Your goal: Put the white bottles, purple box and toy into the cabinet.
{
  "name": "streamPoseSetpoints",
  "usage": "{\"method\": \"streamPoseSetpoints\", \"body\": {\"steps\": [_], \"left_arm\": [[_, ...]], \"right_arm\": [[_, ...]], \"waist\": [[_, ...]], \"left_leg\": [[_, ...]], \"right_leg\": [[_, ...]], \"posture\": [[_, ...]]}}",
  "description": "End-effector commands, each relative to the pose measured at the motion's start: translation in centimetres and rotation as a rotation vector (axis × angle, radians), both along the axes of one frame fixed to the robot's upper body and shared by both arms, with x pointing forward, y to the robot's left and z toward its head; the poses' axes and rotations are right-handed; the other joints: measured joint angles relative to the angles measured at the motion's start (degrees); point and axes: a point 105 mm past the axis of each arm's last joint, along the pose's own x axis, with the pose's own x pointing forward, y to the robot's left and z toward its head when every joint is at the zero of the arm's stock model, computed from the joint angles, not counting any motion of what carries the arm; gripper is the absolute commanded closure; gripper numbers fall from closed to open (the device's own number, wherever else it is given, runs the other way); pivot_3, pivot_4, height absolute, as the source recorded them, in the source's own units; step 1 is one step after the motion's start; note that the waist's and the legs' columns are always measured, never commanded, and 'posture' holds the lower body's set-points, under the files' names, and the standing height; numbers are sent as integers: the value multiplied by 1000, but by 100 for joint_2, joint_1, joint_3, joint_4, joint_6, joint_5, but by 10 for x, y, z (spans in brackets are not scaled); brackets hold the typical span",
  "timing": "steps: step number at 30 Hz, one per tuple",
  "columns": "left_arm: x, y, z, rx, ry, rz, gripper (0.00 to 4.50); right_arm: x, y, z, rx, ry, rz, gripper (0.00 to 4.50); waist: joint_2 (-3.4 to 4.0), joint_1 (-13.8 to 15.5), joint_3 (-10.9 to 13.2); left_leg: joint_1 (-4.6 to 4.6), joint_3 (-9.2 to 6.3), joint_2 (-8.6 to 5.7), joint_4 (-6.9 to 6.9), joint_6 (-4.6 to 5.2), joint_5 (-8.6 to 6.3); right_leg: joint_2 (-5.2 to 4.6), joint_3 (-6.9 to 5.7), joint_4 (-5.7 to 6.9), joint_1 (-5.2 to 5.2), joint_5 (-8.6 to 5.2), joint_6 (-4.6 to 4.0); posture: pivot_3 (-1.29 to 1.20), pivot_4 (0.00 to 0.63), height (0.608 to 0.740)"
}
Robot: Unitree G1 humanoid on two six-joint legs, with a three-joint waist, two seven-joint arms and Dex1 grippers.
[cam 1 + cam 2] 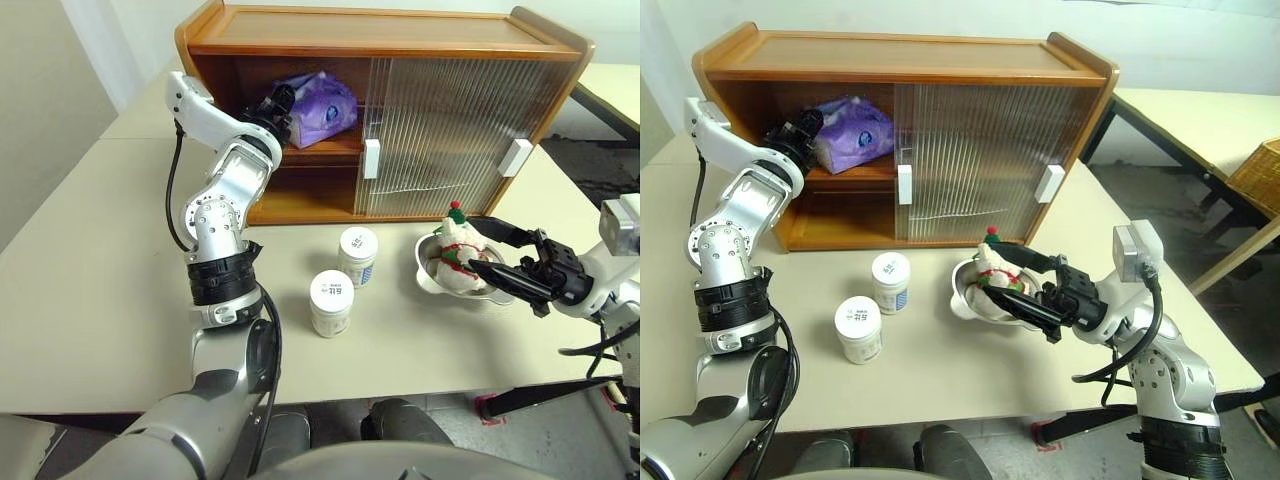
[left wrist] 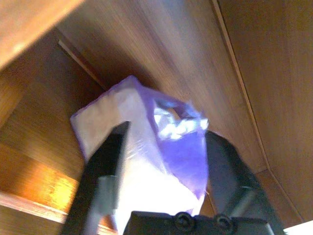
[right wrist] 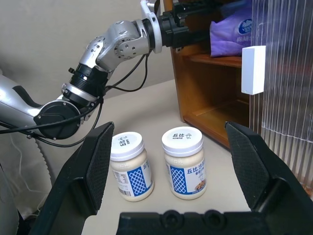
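Note:
The purple box [image 1: 322, 108] lies on the upper shelf of the cabinet [image 1: 380, 45], in its open left half. My left gripper [image 1: 280, 105] reaches into that shelf; in the left wrist view its fingers stand open on either side of the purple box [image 2: 161, 147]. Two white bottles [image 1: 358, 255] [image 1: 331, 302] stand upright on the table before the cabinet. The toy [image 1: 455, 240] sits in its silver dish [image 1: 428, 272] to their right. My right gripper [image 1: 472, 243] hovers open by the dish, pointing left towards the bottles [image 3: 183, 161], with nothing between its fingers.
Both ribbed sliding doors [image 1: 450, 130] cover the cabinet's right half, white handles [image 1: 371, 158] facing out. The lower left shelf [image 1: 300, 195] is bare. A second table [image 1: 610, 90] stands to the right, with a wicker basket [image 1: 1255, 175] on it.

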Motion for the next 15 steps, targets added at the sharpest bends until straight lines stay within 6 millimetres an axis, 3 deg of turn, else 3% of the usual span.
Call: {"method": "streamPoseSetpoints", "body": {"steps": [1,7,12,15], "left_arm": [[-5,2,1,8,6,6,56],[-22,2,4,139,-67,-67,20],[-44,-6,-18,405,-91,-235,20],[-57,-8,-31,564,-109,-316,635]], "right_arm": [[-1,2,-2,-14,2,15,0],[1,4,-2,-16,3,22,0],[3,4,-2,-19,3,28,0],[4,4,-1,-22,3,30,0]], "waist": [[0,-4,0],[3,-22,0],[6,2,-2],[6,33,-2]], "left_leg": [[0,0,0,1,0,0],[1,2,0,2,-1,1],[1,2,0,2,-2,1],[-1,0,0,6,-3,1]], "right_leg": [[0,0,0,0,0,0],[0,0,0,0,-1,-1],[0,0,1,-1,-7,-20],[0,-1,0,-1,2,-38]], "posture": [[-126,0,740],[-113,0,740],[-107,0,740],[-106,0,740]]}}
